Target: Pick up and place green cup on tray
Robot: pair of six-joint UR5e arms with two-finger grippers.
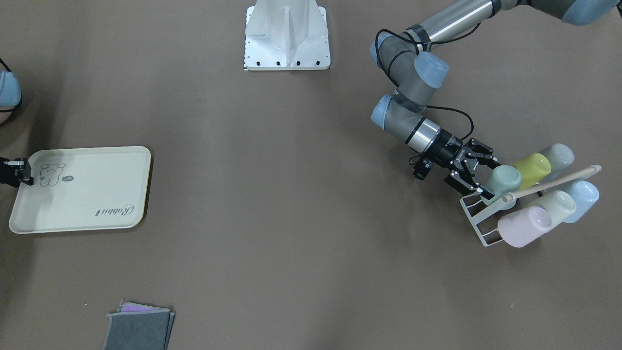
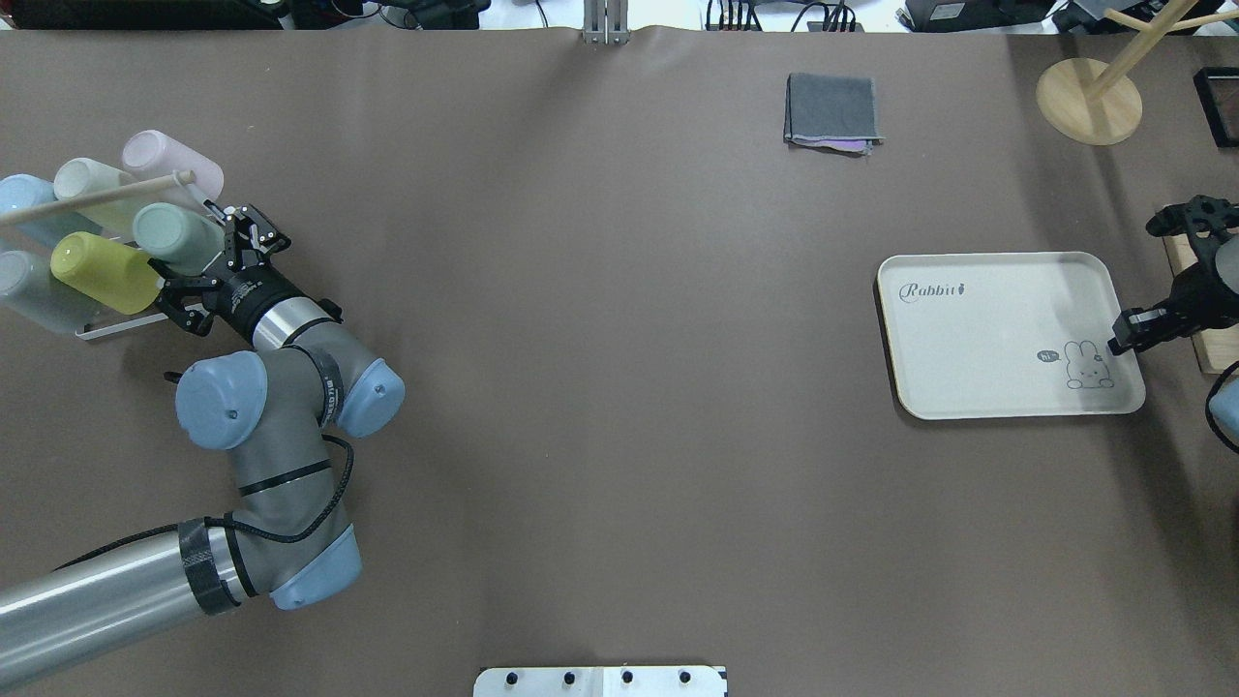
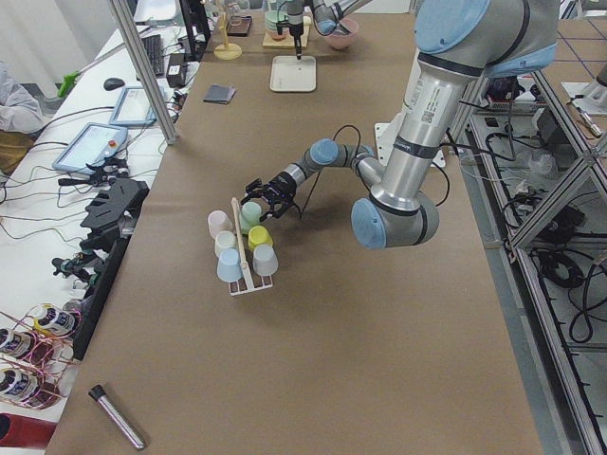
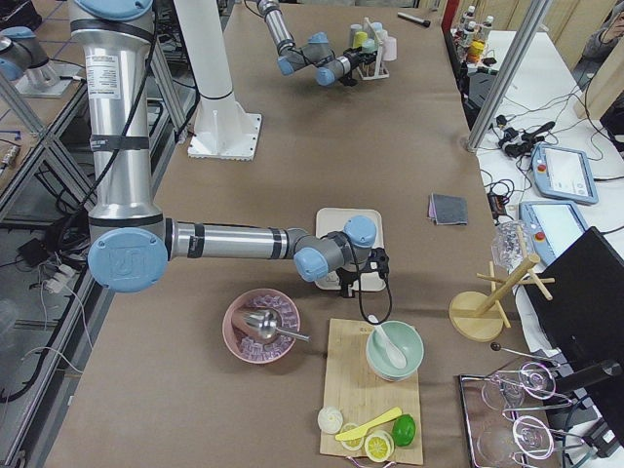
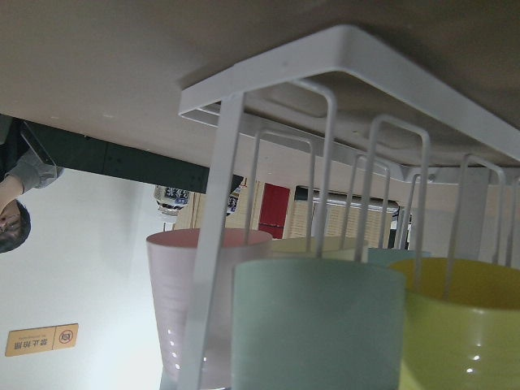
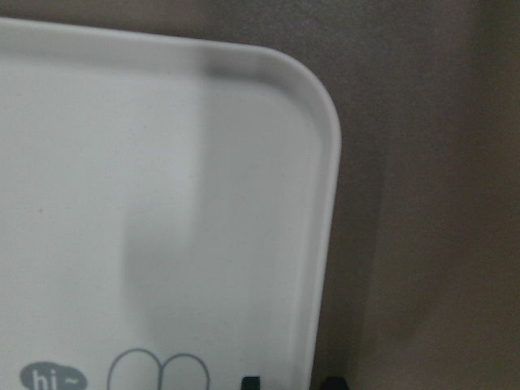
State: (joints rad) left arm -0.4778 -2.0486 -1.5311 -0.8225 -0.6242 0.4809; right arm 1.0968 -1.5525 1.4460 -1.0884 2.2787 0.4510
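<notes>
**Approach step.** Left hand (image 2: 207, 264), wide open and holding nothing, faces the side of the green cup (image 2: 174, 237), which is hung on the white wire rack (image 2: 108, 329), well apart from the tray (image 2: 997, 339). Next move, as judged: advance and close on the cup wall.

white wire rack (image 5: 215, 244) | yellow-green cup (image 1: 533, 167) | pink cup (image 1: 524, 226) | grey cloth (image 2: 832, 108)

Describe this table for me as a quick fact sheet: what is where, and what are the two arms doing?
Left tool: open, jaws either side of the green cup
Green cup: hanging upside down on the rack among five other cups
Tray: far across the table, no cup on it yet
Right tool: at a tray corner; grip unclear
Extras: folded cloths
</notes>
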